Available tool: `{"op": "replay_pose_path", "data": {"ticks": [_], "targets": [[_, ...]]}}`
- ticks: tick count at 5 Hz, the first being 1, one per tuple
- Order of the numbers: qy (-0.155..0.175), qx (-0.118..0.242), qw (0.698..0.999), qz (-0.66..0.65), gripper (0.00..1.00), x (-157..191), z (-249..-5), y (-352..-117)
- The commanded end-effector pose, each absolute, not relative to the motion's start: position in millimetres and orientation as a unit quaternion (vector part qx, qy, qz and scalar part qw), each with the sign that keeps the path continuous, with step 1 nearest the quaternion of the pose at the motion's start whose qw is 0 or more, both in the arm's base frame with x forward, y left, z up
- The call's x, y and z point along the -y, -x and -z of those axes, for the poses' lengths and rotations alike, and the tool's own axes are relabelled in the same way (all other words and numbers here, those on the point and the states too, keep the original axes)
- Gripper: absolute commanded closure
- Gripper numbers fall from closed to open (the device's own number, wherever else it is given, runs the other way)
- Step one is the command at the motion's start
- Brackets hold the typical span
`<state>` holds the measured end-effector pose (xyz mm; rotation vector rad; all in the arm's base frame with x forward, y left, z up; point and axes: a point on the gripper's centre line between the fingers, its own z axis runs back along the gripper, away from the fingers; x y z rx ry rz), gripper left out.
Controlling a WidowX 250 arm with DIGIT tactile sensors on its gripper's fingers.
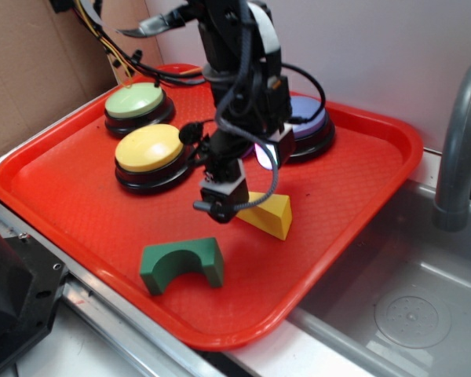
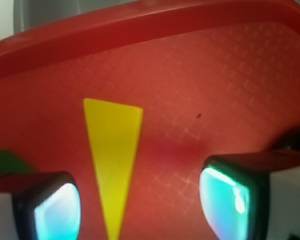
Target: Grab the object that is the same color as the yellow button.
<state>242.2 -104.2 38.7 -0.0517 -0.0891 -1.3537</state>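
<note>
The gripper (image 2: 140, 200) hangs spread open just above the tray (image 1: 78, 196), its pads either side of the yellow wedge (image 2: 112, 150), which lies flat directly beneath, off-centre toward one pad, apparently lined up for closing.

Yellow wedge (image 1: 268, 214): near tip hidden behind the gripper (image 1: 220, 203) in the exterior view; in the wrist view its narrow point runs off the bottom edge between the jaws.

Gripper fingers (image 2: 55, 210): both cut off by the lower edge in the wrist view, blurred, so contact with the wedge cannot be told.

Green arch block (image 2: 5, 162): only a blurred sliver shows outside the left-hand jaw in the wrist view.

Purple-blue button (image 1: 310, 129): largely hidden behind the arm.

Red tray (image 1: 78, 220): far rim blurred.
</note>
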Motion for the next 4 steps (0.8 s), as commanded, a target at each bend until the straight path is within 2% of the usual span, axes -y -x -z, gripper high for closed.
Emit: {"op": "replay_pose_path", "data": {"ticks": [1,2,4], "targets": [[0.011,0.049,0.771,0.634,0.0,114.2,-29.7,-240.9],[0.008,0.053,0.771,0.634,0.97,114.3,-30.7,-239.6],[-0.002,0.067,0.79,0.609,1.0,110.9,-44.5,-239.5]]}}
